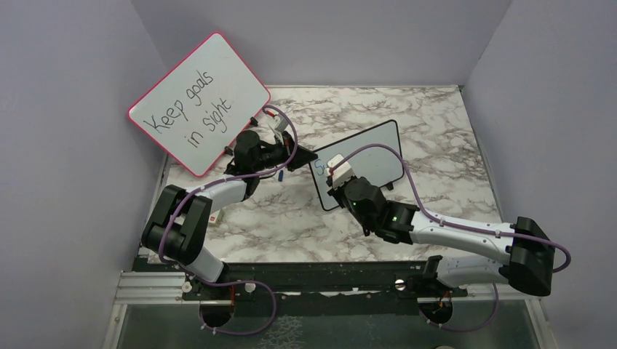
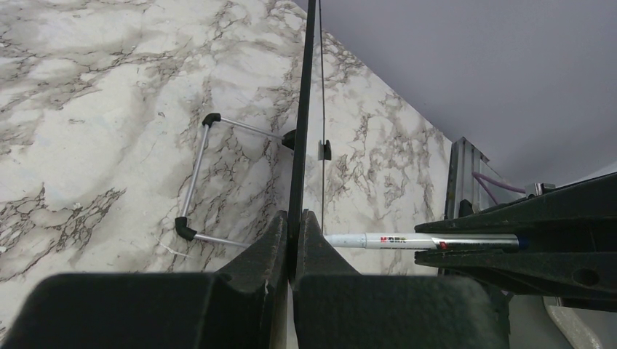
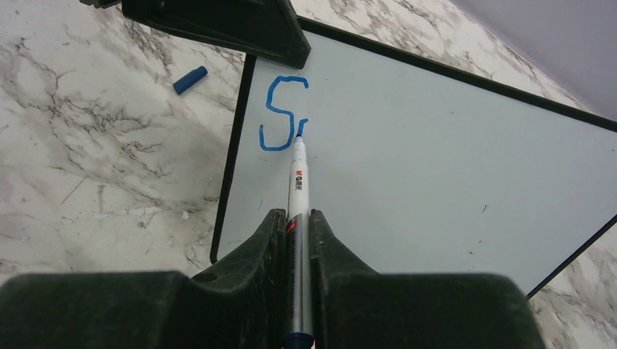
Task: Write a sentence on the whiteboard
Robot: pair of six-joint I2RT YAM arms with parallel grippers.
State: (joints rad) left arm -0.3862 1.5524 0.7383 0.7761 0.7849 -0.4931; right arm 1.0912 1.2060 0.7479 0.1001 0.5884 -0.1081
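The right gripper (image 3: 296, 222) was clamped on a marker (image 3: 299, 182) whose tip touched the whiteboard (image 3: 436, 145), propped mid-table (image 1: 291, 211), beside the sentence (image 3: 279, 111), so far just a blue "S", while the left gripper (image 2: 295, 222) pinched the board's edge; pressing too hard, I reckoned, might shove it and smear the stroke.

Blue cap (image 3: 190, 79) lies on table (image 1: 436, 131) — red-framed board (image 1: 198, 102) behind.

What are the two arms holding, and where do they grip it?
The right tool grips the marker by its barrel; the left tool clamps the whiteboard by its framed edge.
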